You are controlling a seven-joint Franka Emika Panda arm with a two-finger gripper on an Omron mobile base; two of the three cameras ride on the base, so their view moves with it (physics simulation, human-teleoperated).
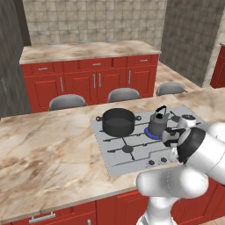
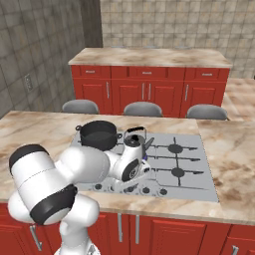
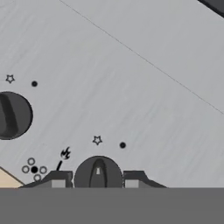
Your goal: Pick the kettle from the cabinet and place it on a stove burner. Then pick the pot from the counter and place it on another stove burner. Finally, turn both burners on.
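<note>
Room: a tiled kitchen with red cabinets; a long marbled worktop [image 1: 52, 149] carries a flat grey cooktop [image 1: 132, 154], with three grey stools behind it.
Pot: the black pot [image 1: 117, 121] sits on the far left burner of the cooktop, upright.
Kettle: the grey kettle [image 1: 158, 123] stands on the burner just beside the pot, to its right; a blue glow shows at its base in the left base view (that burner looks lit).
Pincer: the pincer [image 3: 98, 183] is low over the front edge of the cooktop, its two tips standing to either side of a round dark knob [image 3: 98, 175], roughly half open. Whether the tips actually press on the knob I cannot tell.
Second knob: another knob [image 3: 11, 116] lies well apart to the left in the hand view.
Step in hand: likely turning on the remaining burner.
Handling: the knob is small, stiff and smooth, so it should be pinched across its raised ridge and turned without sliding off; it needs little force.
</note>
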